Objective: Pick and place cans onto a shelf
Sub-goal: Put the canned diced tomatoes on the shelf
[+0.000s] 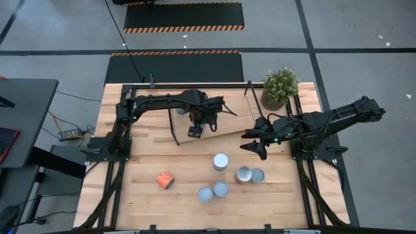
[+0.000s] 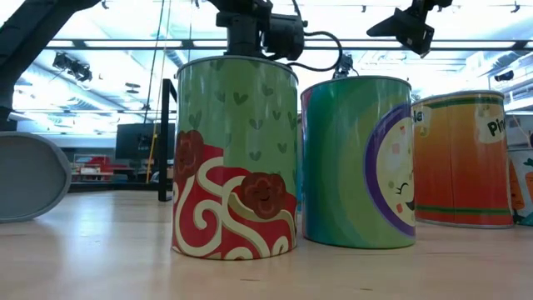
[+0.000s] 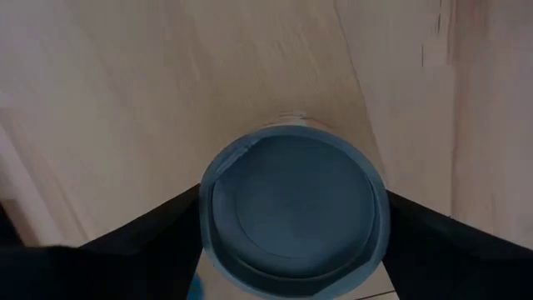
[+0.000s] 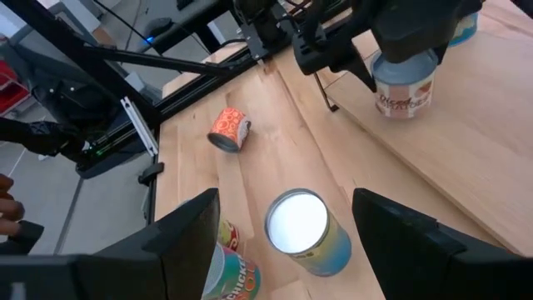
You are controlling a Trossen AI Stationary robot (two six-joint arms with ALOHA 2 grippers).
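High view: left gripper (image 1: 195,132) reaches over shelf (image 1: 227,121), jaws straddling can (image 3: 293,212).

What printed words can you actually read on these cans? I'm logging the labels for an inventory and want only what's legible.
"Pi", cut off by the picture's edge: on the orange can in the low view.
"CHICK", partly hidden: on the can nearest the right gripper's fingers.
"DICED", in red lettering: on the can standing on the shelf under the left gripper.
No words show on the other cans.
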